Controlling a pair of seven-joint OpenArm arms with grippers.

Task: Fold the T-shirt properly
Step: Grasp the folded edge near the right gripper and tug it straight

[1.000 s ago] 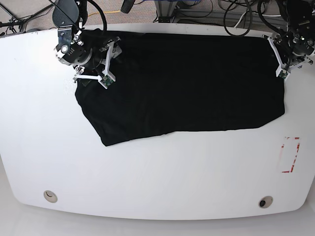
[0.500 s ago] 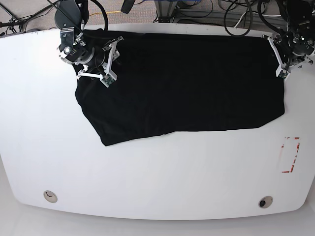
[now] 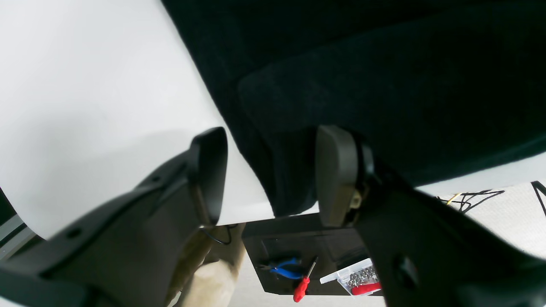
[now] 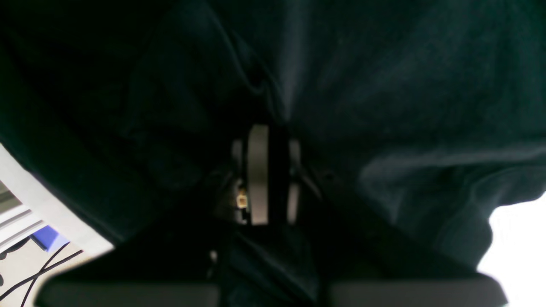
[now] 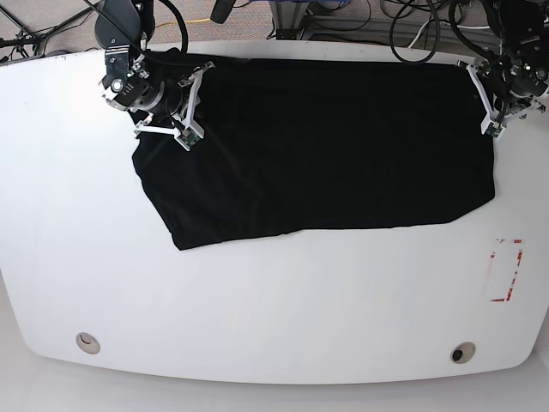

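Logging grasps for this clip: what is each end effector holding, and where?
Right end effector: pinching a fold of the black T-shirt near its corner. Left end effector: open, holding nothing.

Large soft cloth T-shirt (image 5: 317, 146) seen in plain black, no pattern shown, rounded table (image 5: 257, 300) seen in plain white, small rectangular outline mark (image 5: 505, 270) near the table's right edge seen in red and white

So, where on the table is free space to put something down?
The table is bare in front of the T-shirt, and along its side beyond the right gripper. The back edge is crowded: shirt and left gripper.
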